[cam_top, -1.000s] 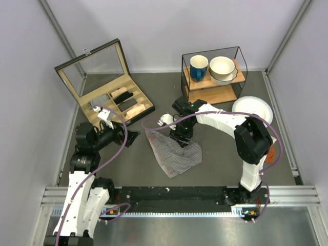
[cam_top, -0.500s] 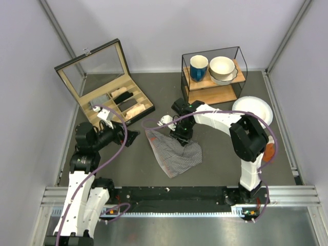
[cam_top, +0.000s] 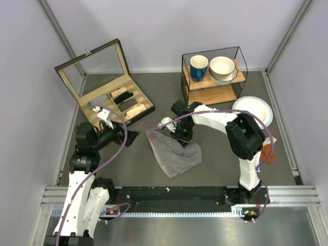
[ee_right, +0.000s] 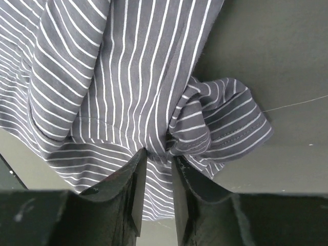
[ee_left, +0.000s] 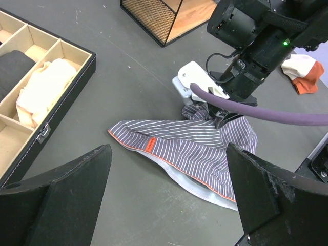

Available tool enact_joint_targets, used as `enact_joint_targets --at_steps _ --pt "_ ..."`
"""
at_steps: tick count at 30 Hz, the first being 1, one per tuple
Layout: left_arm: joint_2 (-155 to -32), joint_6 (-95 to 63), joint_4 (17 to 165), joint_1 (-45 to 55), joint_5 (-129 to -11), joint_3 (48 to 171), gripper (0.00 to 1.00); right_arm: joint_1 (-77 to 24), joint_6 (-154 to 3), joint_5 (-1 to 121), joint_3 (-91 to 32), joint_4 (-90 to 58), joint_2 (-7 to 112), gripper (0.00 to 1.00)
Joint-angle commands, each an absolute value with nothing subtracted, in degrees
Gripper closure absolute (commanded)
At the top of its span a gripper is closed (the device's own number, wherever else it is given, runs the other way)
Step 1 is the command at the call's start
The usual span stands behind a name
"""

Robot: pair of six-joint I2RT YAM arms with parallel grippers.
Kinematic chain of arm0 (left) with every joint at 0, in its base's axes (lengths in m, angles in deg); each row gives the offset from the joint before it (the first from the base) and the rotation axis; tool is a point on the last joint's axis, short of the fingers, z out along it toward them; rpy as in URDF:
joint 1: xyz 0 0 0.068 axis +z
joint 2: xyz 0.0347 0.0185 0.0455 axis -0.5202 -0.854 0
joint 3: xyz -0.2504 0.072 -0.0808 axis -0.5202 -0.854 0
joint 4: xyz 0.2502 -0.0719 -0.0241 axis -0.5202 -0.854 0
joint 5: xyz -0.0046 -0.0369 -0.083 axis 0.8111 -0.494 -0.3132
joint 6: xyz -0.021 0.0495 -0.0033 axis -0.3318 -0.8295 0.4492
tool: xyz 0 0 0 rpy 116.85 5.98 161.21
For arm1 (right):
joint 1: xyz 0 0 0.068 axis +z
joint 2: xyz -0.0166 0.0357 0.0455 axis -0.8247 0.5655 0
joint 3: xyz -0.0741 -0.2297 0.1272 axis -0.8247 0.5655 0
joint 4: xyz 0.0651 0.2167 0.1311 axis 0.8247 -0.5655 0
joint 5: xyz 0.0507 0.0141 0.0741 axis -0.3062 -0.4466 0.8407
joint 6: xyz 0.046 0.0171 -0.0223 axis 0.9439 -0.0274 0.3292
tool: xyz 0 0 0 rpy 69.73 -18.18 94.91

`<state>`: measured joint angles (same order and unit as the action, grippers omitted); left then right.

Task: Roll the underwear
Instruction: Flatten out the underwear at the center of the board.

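The tabletop [cam_top: 154,87] holds the underwear [cam_top: 173,154] at centre. A box [cam_top: 119,103] sits at ten o'clock, a rack [cam_top: 211,95] at one.

Underwear [cam_top: 174,154]: one
Compartment box [cam_top: 92,64]: one
Fabric rolls [cam_top: 134,110]: three, perhaps a fourth, grey
Wire shelf [cam_top: 212,95]: one
Mug [cam_top: 198,66]: one
Bowls [cam_top: 222,65]: three
Orange-and-white cloth [ee_left: 302,72]: one

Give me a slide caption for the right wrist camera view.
Right gripper pinches a bunched fold of the grey pinstriped underwear lying on the dark table.
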<state>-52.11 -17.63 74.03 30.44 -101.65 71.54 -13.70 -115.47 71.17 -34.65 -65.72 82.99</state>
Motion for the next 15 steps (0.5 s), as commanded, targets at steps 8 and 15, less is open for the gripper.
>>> enact_joint_targets --at_steps 8,15 --pt "-51.75 -17.19 76.88 30.73 -102.91 71.60 0.01 -13.99 -116.57 69.43 -36.80 -68.32 78.61 1.00" --pt "-51.49 -17.19 76.88 30.73 -102.91 71.69 0.01 -14.08 -117.72 67.68 -40.58 -71.22 76.59 1.00"
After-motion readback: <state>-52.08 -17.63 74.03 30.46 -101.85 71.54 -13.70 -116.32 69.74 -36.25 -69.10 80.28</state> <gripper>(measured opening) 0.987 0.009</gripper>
